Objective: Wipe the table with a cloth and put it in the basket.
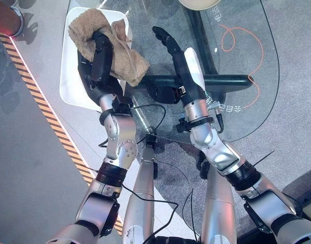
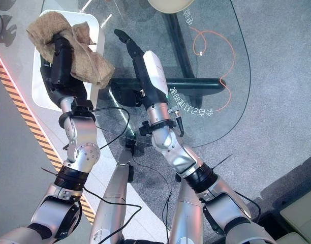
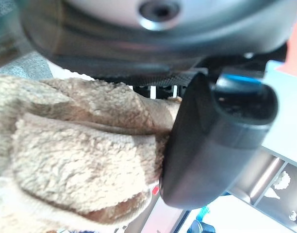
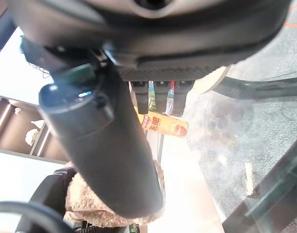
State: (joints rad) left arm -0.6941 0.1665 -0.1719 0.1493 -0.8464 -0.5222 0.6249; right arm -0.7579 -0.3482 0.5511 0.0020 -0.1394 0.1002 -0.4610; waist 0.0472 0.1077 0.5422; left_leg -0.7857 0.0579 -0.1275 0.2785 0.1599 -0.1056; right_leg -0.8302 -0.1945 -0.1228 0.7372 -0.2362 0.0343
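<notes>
Over on the left, the left hand (image 1: pixel 100 56) has its fingers curled round the tan fleecy cloth (image 1: pixel 124 57), holding it bunched above the white basket (image 1: pixel 71 89) beside the glass desk (image 1: pixel 231 91). Best play: centre over the basket, lower, then let go so no corner hangs over the rim. The cloth looks soft, crumpled, folded over itself. Right hand (image 1: pixel 170 43) hovers over the desk, fingers straight.

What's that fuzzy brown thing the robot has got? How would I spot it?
Find the glass table, then the white basket off its edge on the robot's left. Above that basket, the left hand grips a tan cloth. It is the one soft, shaggy, crumpled thing among hard, smooth surfaces; the right hand hovers straight-fingered beside it.
</notes>
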